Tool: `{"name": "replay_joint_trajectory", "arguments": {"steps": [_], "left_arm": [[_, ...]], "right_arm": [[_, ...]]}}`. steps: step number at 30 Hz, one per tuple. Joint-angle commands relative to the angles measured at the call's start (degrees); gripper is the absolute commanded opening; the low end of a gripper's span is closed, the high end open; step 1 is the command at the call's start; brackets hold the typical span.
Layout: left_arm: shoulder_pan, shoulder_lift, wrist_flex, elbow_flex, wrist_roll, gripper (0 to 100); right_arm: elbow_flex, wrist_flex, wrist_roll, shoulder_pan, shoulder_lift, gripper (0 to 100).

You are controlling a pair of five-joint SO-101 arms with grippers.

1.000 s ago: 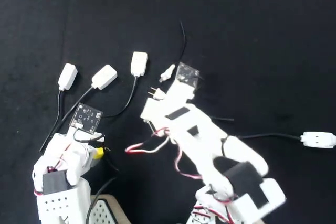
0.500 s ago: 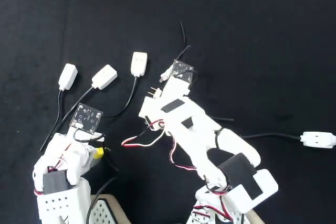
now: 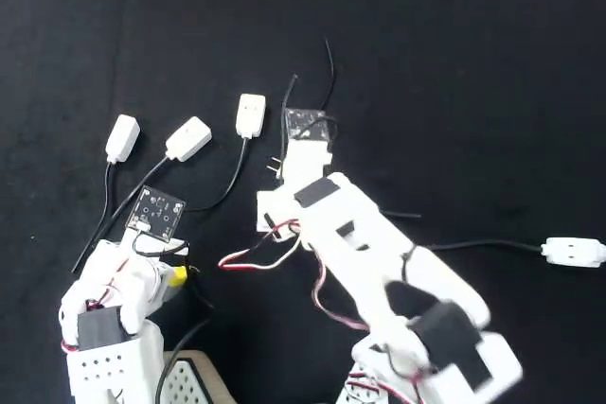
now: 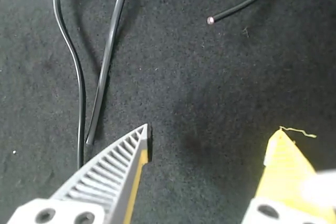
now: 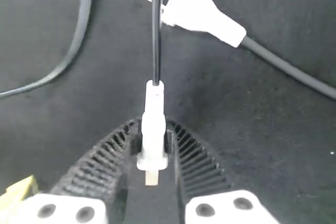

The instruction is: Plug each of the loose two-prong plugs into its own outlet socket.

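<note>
Reading from the left edge of the tabletop (image 3: 492, 63): at the near left corner your left gripper (image 4: 212, 129) hangs low over the cloth, jaws spread and nothing between them. Beyond it lie the first socket (image 3: 121, 137), the second socket (image 3: 187, 139) and the third socket (image 3: 250, 115), all unplugged, their leads trailing toward the near edge. Near the tabletop's middle your right gripper (image 5: 152, 124) is clenched on the held plug (image 5: 152, 103), whose cable (image 5: 156, 30) runs straight away from the jaws. The spare plug (image 5: 202, 11) lies just beyond on the cloth, prongs bare. Close to the right edge sits the fourth socket (image 3: 573, 251), well apart from the rest. Against a second ago, your right arm has swung a little toward the left edge, the small plug that lay beside its gripper is now hidden under it, and a cable now stands up beside the gripper. Judge the pick as made. The carry to a socket remains, the third being nearest, and no plug is seated yet.
</note>
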Motion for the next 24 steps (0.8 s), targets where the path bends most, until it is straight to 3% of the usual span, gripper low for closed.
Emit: {"name": "replay_joint_trajectory", "arguments": {"steps": [1,5,11,16,24], "left_arm": [[3.6,-0.1,-0.7,-0.7,-0.8,34],[8.1,-0.1,2.2,-4.5,3.1,34],[20.9,-0.1,5.2,-11.5,13.8,34],[26.0,-0.1,0.3,-13.5,19.3,34],[26.6,-0.1,-10.4,-13.1,28.6,35]], "right_arm": [[1.7,0.6,1.0,-0.6,-10.4,1.1],[4.4,0.0,0.9,-0.8,-21.1,1.1],[17.5,-9.4,0.8,-6.7,-37.8,1.1],[27.1,-13.9,0.4,-7.4,-52.6,1.1],[28.8,-6.6,-4.8,-10.8,-61.1,1.1]]}}
